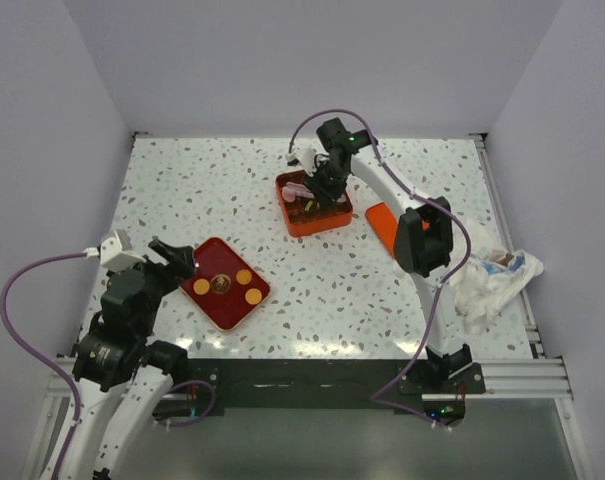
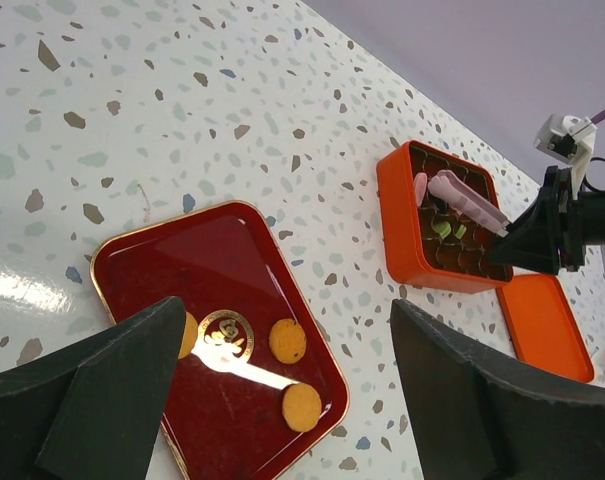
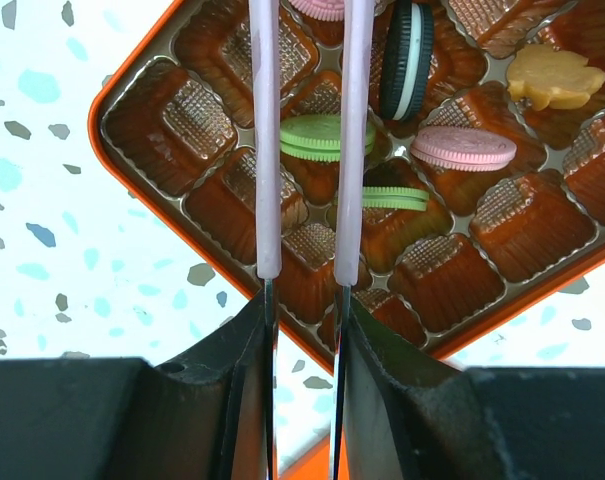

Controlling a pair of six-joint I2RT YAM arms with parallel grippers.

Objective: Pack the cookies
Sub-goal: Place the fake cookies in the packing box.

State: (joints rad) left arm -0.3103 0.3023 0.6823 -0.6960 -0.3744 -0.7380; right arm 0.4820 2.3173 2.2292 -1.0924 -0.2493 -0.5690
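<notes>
No legible text, number or brand is showing in any view. The red tray at the near left is carrying a round gold emblem, which is too blurred to read.

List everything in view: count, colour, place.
tray: one, dark red, front left of table
loose cookies: three, orange, on the tray
box: one, orange, brown insert, back centre
boxed cookies: six seen; two green, two pink, one dark, one yellow; in the box
lid: one, orange, flat right of box
cloth: one, white, crumpled, right edge
tongs: one, pink-tipped, over the box
table: one, white speckled
left gripper: open, at the tray's left edge
right gripper: shut on the tongs, above the box
</notes>
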